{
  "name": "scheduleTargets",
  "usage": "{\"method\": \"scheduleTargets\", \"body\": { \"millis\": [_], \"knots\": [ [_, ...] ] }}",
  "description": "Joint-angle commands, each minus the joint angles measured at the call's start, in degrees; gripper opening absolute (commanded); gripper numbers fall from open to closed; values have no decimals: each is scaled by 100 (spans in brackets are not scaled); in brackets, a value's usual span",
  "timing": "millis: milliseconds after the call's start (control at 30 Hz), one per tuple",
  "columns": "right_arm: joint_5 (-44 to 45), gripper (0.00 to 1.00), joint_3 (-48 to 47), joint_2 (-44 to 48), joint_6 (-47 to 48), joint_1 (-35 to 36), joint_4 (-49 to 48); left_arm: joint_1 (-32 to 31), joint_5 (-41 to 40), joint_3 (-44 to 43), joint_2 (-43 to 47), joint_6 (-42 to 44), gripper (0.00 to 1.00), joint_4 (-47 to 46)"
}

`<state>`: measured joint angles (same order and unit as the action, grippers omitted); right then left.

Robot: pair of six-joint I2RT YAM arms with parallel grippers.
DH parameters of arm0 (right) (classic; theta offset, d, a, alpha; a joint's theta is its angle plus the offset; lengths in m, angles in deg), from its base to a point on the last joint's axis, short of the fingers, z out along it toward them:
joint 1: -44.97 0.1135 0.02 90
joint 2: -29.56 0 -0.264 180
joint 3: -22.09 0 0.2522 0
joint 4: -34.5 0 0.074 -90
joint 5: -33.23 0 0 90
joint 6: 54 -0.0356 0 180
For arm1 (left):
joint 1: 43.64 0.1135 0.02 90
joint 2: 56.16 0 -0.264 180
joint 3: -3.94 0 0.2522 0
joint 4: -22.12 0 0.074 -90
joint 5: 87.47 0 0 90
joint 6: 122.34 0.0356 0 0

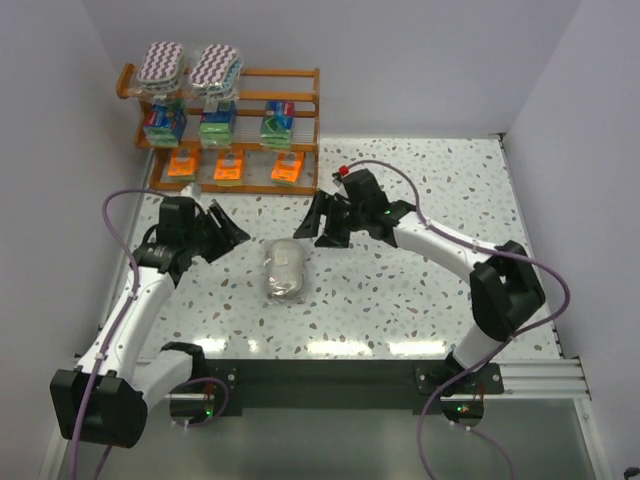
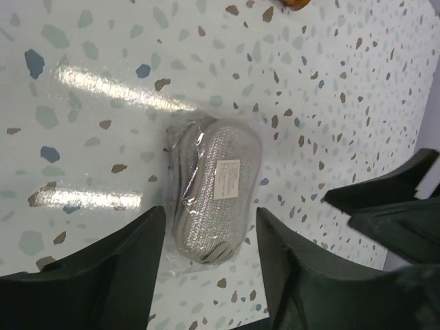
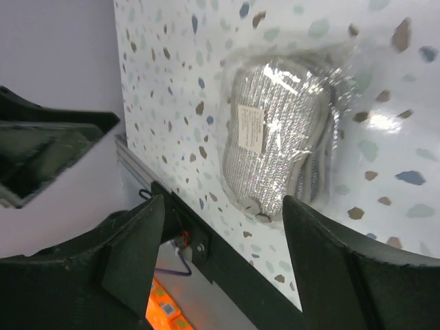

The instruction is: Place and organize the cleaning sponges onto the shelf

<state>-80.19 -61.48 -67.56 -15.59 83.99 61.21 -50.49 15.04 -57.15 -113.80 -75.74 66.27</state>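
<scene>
An oval grey-white sponge pad in clear wrap [image 1: 284, 271] lies on the speckled table between my two grippers; it also shows in the left wrist view [image 2: 214, 189] and the right wrist view [image 3: 275, 148]. My left gripper [image 1: 232, 238] is open and empty, just left of the pad. My right gripper [image 1: 312, 228] is open and empty, just above and right of it. The wooden shelf [image 1: 300, 110] stands at the back left. It holds two purple-white zigzag pads [image 1: 190, 65] on top, three blue-green blocks [image 1: 217, 124] in the middle and three orange packs [image 1: 230, 166] at the bottom.
White walls close in the table on the left, back and right. The black rail [image 1: 330, 375] with the arm bases runs along the near edge. Purple cables [image 1: 470, 240] loop off both arms.
</scene>
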Motion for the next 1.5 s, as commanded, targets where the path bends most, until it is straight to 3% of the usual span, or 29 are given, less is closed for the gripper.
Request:
{"method": "scheduleTargets", "body": {
  "millis": [0,33,67,100,133,167,400,533,933,1167,1267,1300,1333,1400,1433,1467],
  "knots": [
    [371,72,116,536,509,-193,495,35,-74,57,-18,226,56,309],
    [521,68,107,536,606,-194,715,44,-21,136,-45,226,49,309],
    [697,56,20,510,798,-194,970,44,14,163,-97,235,30,318],
    [1073,44,-16,423,887,-194,1442,44,58,189,-124,244,20,344],
    [1181,13,-42,387,1018,-194,1569,44,84,250,-202,244,11,353],
    [1278,0,-69,326,1168,-194,1692,44,137,294,-238,235,0,345],
    [1086,0,80,18,1564,-62,1773,26,488,795,-800,235,0,-366],
    [875,0,186,-87,1591,61,1676,-61,1156,901,-1659,402,0,-1445],
    [778,0,248,-711,1354,764,1368,-466,1613,-477,-3796,719,0,-2432],
    [751,0,-165,-1054,1266,826,1123,-501,1922,-1260,-4264,701,0,-2574],
    [699,0,-446,-1300,1152,826,1017,-493,1379,-1358,-3896,815,1,-2144],
    [664,0,-516,-1353,1125,817,921,-449,785,-1349,-3712,824,8,-1986],
    [646,0,-656,-1449,1090,826,894,-405,518,-1340,-3327,841,23,-1680],
    [637,0,-763,-1511,1055,826,771,-187,183,-1270,-2956,842,29,-1327],
    [628,0,-868,-1546,1046,817,762,-98,199,-1209,-2623,816,41,-1273],
    [646,0,-921,-1599,1037,817,718,-10,268,-1130,-2472,807,46,-1255]
  ]
}}
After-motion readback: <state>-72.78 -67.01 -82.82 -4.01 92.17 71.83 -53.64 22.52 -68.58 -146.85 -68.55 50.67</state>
